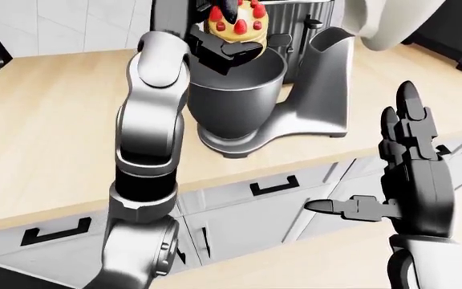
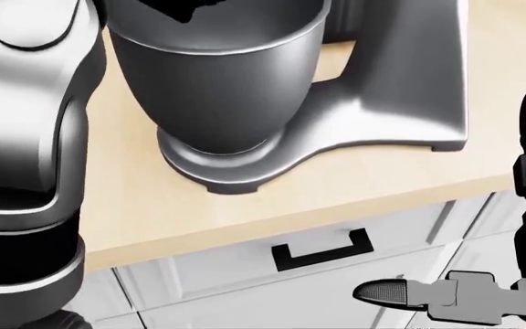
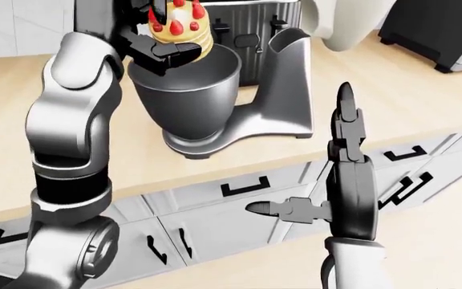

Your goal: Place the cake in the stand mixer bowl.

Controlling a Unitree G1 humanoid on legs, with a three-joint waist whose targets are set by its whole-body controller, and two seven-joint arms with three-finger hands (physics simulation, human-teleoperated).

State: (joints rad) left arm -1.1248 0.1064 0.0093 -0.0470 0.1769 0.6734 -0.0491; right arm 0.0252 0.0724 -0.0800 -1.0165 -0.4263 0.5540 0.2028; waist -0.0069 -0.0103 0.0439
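A steel mixer (image 1: 295,102) stands on a pale wood counter (image 1: 46,120), its bowl (image 1: 235,90) seated on the base at the left of the body. White drawers (image 1: 271,198) with black handles run below the counter edge. A dark appliance (image 3: 439,30) sits at the top right of the right-eye view, well apart from the mixer. A pale rounded shape (image 1: 391,24) hangs above the mixer's column; what it is cannot be told.

The cake (image 1: 237,21), yellow with red berries on top, is held just above the bowl's rim at the top of the left-eye view. The left hand (image 1: 227,51) pinches it from below and the side, black fingers closed round its base. The left arm rises steeply from the bottom left, elbow bent, and its forearm covers the bowl's left side.

The right hand (image 1: 412,174) stands upright at the lower right, in front of the drawers, fingers straight and spread, thumb pointing left, holding nothing.
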